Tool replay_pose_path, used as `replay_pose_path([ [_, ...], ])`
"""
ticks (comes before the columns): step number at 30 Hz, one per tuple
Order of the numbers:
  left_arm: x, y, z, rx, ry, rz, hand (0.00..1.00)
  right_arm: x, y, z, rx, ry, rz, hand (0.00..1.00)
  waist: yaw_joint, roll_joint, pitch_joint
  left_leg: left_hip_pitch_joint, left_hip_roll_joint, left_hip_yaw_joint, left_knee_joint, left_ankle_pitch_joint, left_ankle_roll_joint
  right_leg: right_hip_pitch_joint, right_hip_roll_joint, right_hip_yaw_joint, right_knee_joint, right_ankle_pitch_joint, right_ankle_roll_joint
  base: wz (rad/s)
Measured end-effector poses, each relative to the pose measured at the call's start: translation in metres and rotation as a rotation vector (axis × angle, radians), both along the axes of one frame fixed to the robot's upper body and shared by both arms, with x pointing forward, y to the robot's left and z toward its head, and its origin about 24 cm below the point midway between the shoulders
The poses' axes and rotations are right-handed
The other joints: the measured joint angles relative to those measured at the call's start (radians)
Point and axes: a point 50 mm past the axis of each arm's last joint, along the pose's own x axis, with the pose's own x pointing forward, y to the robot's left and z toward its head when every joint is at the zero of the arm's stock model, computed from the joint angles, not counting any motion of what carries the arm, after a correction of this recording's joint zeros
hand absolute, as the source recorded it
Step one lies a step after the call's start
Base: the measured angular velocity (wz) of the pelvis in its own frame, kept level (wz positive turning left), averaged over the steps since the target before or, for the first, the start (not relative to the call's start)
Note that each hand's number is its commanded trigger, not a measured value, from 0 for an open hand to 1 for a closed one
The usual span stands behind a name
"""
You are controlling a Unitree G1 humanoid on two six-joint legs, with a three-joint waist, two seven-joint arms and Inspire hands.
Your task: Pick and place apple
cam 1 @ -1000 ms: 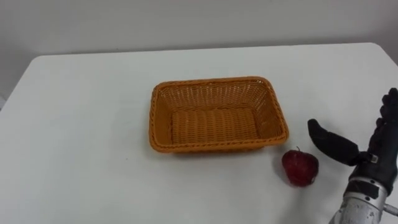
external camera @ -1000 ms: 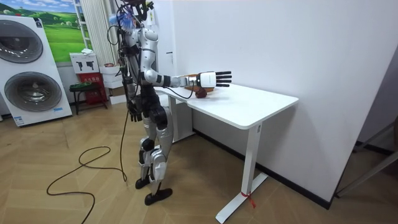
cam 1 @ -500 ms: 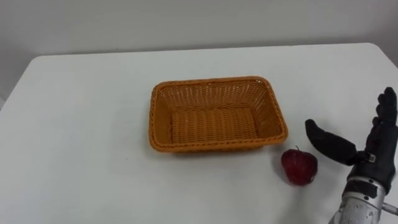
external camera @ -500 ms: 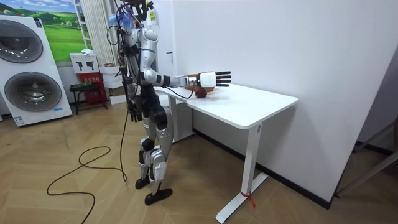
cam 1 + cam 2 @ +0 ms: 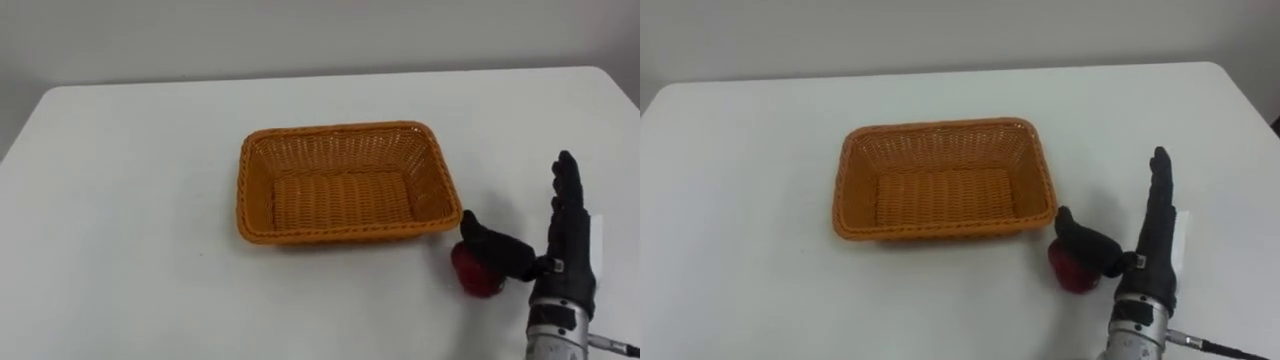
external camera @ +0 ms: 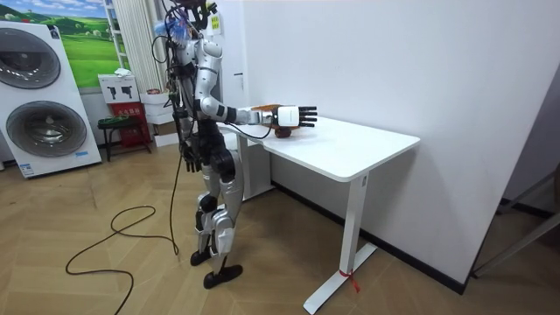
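Right hand (image 5: pixel 566 262), thumb over apple (image 5: pixel 474 280)

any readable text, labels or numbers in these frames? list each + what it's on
Nothing can be read.
Basket, apple, table: no print on any of them.
Boxes beside the washing machines in the room view: print is there, too small to read.

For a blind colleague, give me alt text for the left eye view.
The robot's right hand, fingers straight and thumb over a red apple, sits beside an empty orange wicker basket on a white table.
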Motion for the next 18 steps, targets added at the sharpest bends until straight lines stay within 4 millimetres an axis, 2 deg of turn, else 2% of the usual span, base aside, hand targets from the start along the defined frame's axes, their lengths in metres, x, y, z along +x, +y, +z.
replay_pose_path([
  [2,0.002,-0.001,0.0,-0.003,-0.001,-0.011,0.0,-0.003,0.003,-0.003,0.006,0.022,0.026,0.0,-0.002,0.003,-0.0005,-0.001,0.0,0.002,-0.002,0.0,0.0,0.0,0.0,0.001,0.0,0.0,0.0,-0.02],
  [4,0.003,-0.001,0.0,-0.002,0.0,-0.017,0.0,-0.007,0.008,-0.009,0.0,0.052,0.056,0.0,-0.001,0.007,-0.0059,-0.001,0.0,0.011,-0.012,0.0,0.0,0.001,0.002,0.011,0.002,0.001,0.0,-0.09],
  [7,0.002,-0.001,0.0,0.001,0.004,-0.015,0.0,-0.017,0.01,-0.017,0.006,0.11,0.085,0.0,-0.002,0.008,-0.009,0.001,-0.001,0.016,-0.012,0.0,0.0,0.0,0.004,0.02,0.001,0.001,0.0,-0.07],
  [18,0.004,-0.001,0.0,0.004,0.002,-0.017,0.0,-0.021,0.011,-0.026,-0.098,0.154,0.154,0.0,-0.004,-0.002,-0.0079,0.001,0.001,0.023,-0.01,0.0,0.0,-0.009,0.006,0.031,0.002,0.001,-0.001,-0.02],
])
